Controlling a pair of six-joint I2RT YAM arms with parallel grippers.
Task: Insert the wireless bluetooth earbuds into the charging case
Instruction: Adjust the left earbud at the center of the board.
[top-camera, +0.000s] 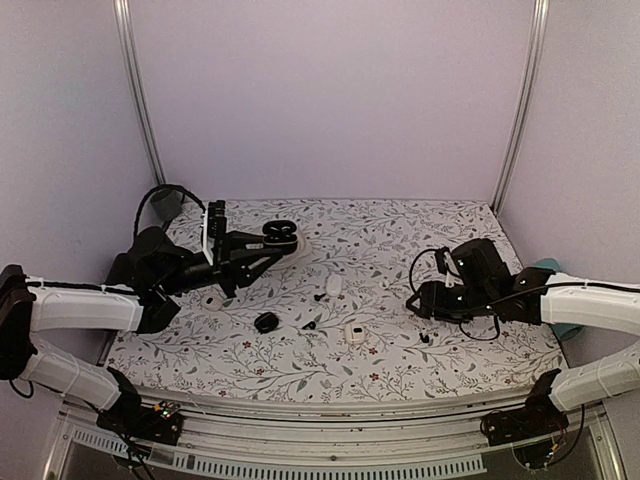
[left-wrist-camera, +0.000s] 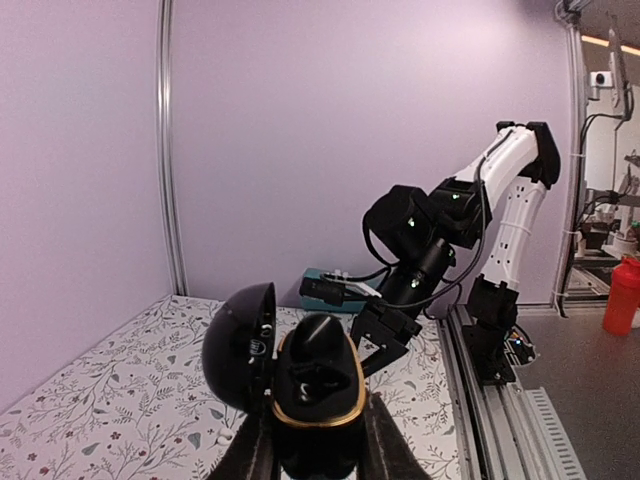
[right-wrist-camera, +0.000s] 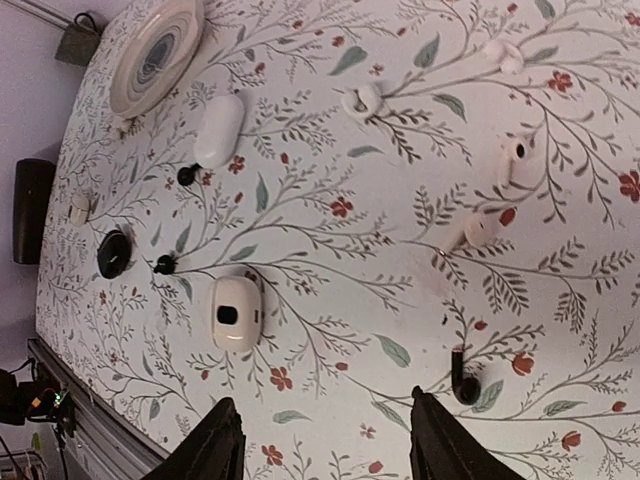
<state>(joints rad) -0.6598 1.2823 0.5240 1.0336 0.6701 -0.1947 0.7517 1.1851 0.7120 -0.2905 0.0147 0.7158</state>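
I can read no text, brand or number in any view. The open black case has pale marks inside its lid, too small for me to make out.

Three black earbuds – one of them near right. Four white earbuds. Two white cases mid-table. One open black case, one white disc – far left – and one small black round piece.
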